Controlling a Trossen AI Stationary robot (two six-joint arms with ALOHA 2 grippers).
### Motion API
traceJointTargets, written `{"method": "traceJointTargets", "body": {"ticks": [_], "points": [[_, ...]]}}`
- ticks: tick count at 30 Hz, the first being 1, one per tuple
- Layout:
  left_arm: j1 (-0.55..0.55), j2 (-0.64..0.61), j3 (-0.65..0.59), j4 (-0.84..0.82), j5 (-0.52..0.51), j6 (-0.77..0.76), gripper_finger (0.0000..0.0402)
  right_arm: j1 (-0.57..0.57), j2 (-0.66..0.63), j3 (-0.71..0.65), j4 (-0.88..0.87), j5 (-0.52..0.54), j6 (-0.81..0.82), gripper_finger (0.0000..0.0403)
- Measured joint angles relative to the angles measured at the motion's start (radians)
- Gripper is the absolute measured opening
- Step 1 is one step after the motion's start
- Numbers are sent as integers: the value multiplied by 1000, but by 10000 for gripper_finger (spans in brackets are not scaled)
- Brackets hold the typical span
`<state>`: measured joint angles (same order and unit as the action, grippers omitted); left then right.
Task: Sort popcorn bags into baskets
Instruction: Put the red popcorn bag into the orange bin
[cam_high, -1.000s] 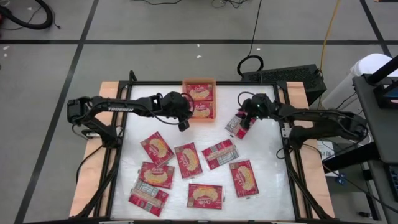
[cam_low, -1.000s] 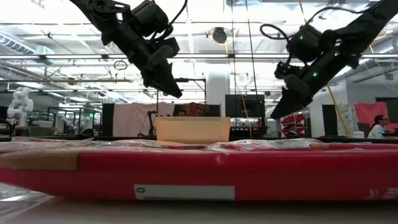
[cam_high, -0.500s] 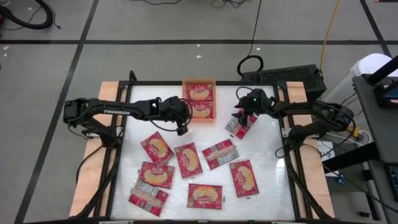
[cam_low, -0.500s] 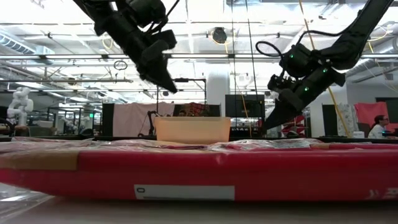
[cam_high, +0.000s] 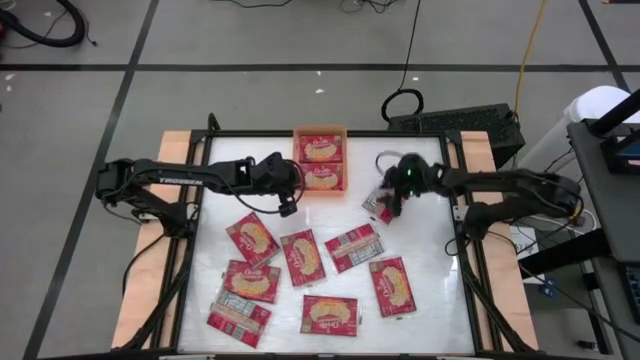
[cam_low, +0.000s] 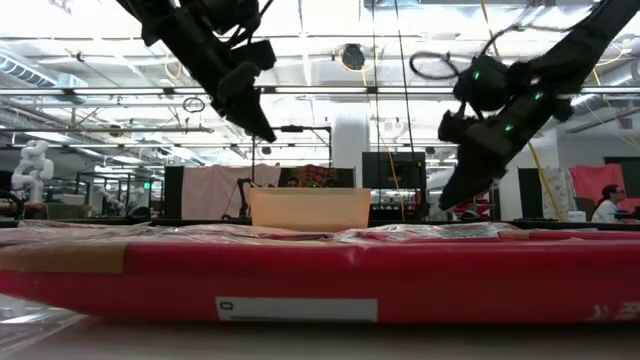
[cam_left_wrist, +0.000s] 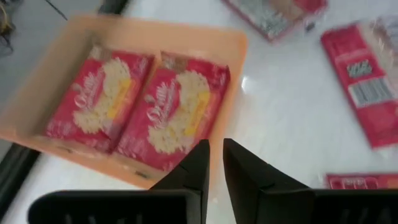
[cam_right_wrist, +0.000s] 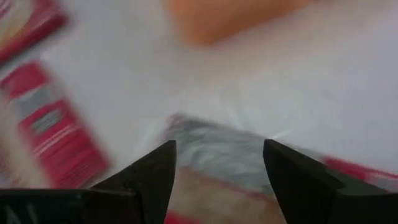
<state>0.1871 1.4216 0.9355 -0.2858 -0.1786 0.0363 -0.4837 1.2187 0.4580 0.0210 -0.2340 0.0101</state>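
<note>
High view: right gripper (cam_high: 389, 203) spread wide over grey-backed packet (cam_high: 379, 205) near worktop's far right, likely lining up a pick. Left gripper (cam_high: 287, 207) pressed together, empty, beside orange tray (cam_high: 297, 160) at far edge, already holding two packets.

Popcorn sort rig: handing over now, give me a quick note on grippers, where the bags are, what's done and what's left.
Left gripper: shut, empty, hovering beside the orange tray.
Right gripper: open, poised over the bag right of the tray, not gripping it.
Done: two bags in the tray, side by side, picture side up; they fill it.
Left: eight bags on the white table: the one under the right gripper, plus the seven loose bags spread across the middle and near side, several showing their backs.
Next is probably the right arm closing on its bag.
</note>
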Motion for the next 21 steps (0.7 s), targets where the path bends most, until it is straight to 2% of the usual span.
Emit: {"method": "traceJointTargets", "body": {"ticks": [6,10,14,19,21], "points": [[4,2,0,16,-2,53,51,356,-72,0,-135,239,-38,235],[9,3,0,18,-2,59,51,514,-74,0,-206,406,-55,235],[0,3,0,28,-1,50,51,578,-74,0,-235,500,-74,235],[-23,3,0,38,0,32,51,584,-60,-58,-216,535,-96,235],[-34,3,0,53,1,29,51,585,-57,-89,-155,552,-129,235]]}}
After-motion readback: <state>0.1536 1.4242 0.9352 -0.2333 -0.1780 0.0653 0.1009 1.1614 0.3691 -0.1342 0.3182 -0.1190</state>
